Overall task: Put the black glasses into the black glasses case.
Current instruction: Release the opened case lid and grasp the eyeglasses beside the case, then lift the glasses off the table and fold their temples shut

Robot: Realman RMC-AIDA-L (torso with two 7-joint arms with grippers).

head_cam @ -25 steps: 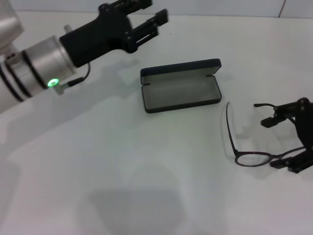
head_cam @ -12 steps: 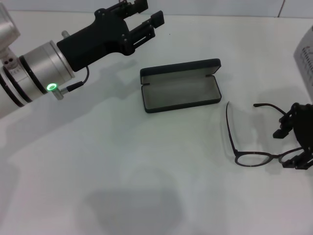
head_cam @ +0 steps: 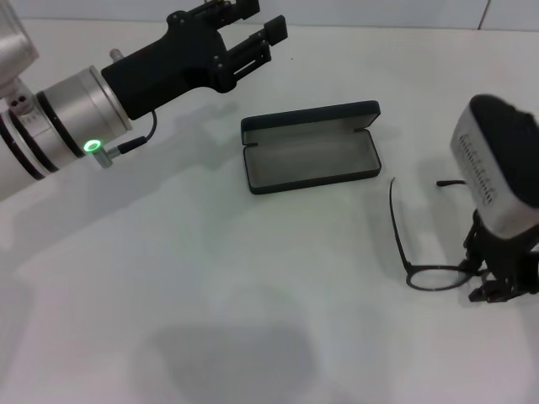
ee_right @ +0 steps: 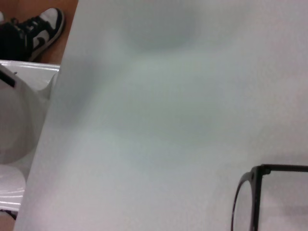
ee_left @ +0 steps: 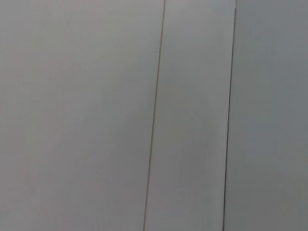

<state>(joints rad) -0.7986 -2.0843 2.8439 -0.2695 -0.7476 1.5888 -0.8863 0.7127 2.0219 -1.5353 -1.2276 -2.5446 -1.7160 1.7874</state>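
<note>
1. Glasses case first: the black glasses case point(head_cam: 310, 146) lies open on the white surface point(head_cam: 210, 278), toward the far middle, its grey lining facing up and its lid raised at the back. It stands ready to receive the spectacles, and nothing is inside it yet.

2. The black glasses point(head_cam: 425, 244) rest on the surface, near the case and to its right, not touching it. One long temple arm runs back toward the case; one round lens sits at the near end. The other lens is hidden behind the right arm.

3. The right gripper point(head_cam: 498, 271) is down at the surface, right at the frame's bridge and hidden lens. It appears placed to pick the glasses up by the front of the frame. Its fingers are dark and partly covered by the wrist above, so I cannot tell whether they are spread or have closed on the frame.

4. The right wrist view shows one corner of the frame lying close by on the surface, which fits a gripper set low over the glasses.

5. The left gripper point(head_cam: 240, 38) hangs in the air beyond the case and to its left, well apart from the glasses. Its fingers are spread and grip nothing. It seems to wait out of the way, perhaps to help with the case later.

6. The left wrist view shows only a plain pale wall.
</note>
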